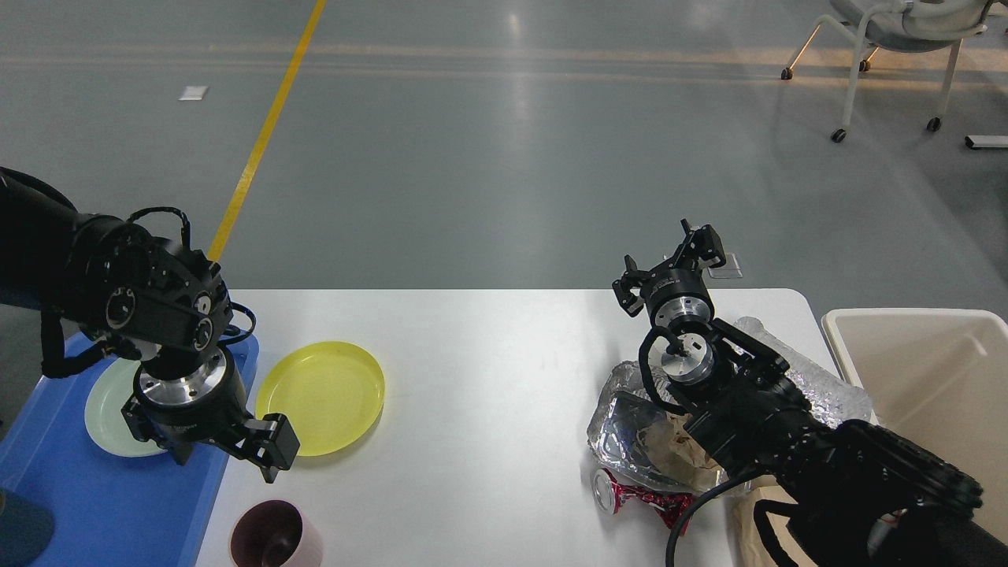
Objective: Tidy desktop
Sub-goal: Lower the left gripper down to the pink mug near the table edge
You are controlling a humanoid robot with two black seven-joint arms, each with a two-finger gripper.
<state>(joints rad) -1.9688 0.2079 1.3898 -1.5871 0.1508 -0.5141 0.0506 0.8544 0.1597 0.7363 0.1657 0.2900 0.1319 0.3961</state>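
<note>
Nearest the lens, a maroon cup point(276, 537) sits on the white counter point(488, 378), just beside the blue tray point(110, 496). Above the cup, between tray and yellow plate point(320, 398), hangs the left claw point(228, 441), released and empty, the nearer one. Across the counter, the right claw point(669, 268), spread wide, is raised beyond the foil litter point(630, 409).

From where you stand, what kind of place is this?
Probably a large hall or workshop used for testing: a bare grey floor with a painted yellow line, a wheeled chair, and one white desktop.
</note>
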